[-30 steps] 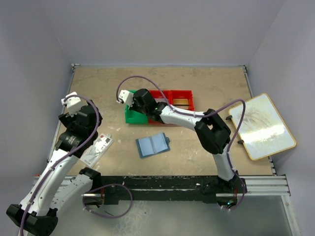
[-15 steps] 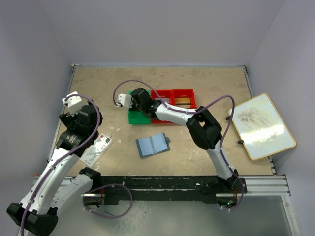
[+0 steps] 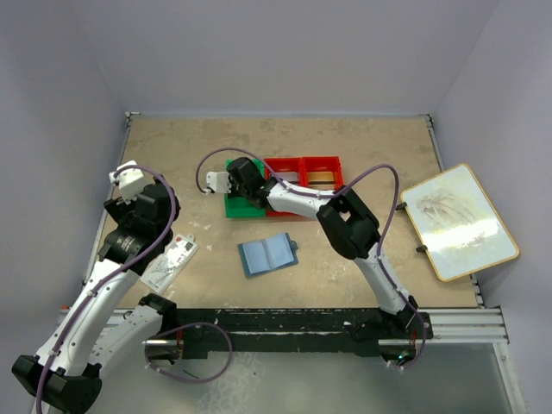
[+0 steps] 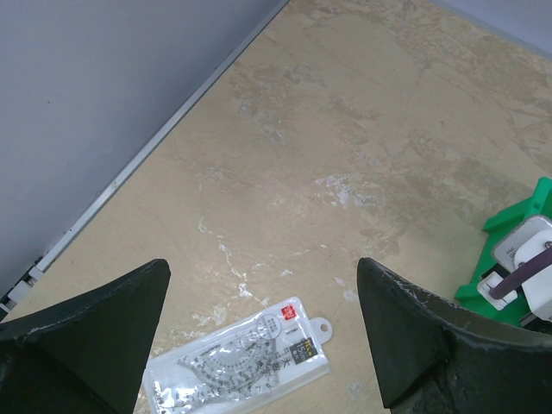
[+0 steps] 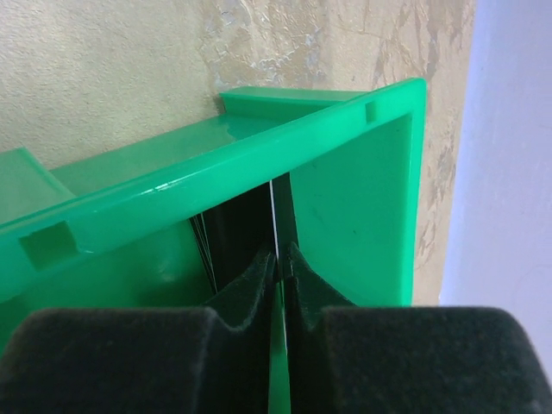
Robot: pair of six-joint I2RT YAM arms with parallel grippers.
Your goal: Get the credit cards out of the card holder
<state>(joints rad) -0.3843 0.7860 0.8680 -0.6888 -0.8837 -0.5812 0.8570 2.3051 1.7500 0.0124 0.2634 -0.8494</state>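
Note:
The card holder (image 3: 268, 254) lies open on the table, light blue slotted inside facing up, with no gripper near it. My right gripper (image 3: 239, 191) reaches down into the green bin (image 3: 233, 207). In the right wrist view its fingertips (image 5: 259, 267) pinch a thin credit card (image 5: 282, 216) that stands edge-on inside the green bin (image 5: 354, 207), so the right gripper (image 5: 281, 254) is shut on it. Dark thin edges (image 5: 205, 250) stand to the left in the same bin. My left gripper (image 4: 263, 267) hangs open over the left of the table, holding nothing.
A white packet with red marks (image 3: 170, 259) lies under the left gripper, also in the left wrist view (image 4: 237, 366). Two red bins (image 3: 315, 168) adjoin the green one; a tan flat piece (image 3: 319, 178) lies in the right one. A framed white board (image 3: 459, 220) sits at the right edge.
The right arm swung left and lowered its gripper with the card into the green bin. The left arm and the card holder stayed put.

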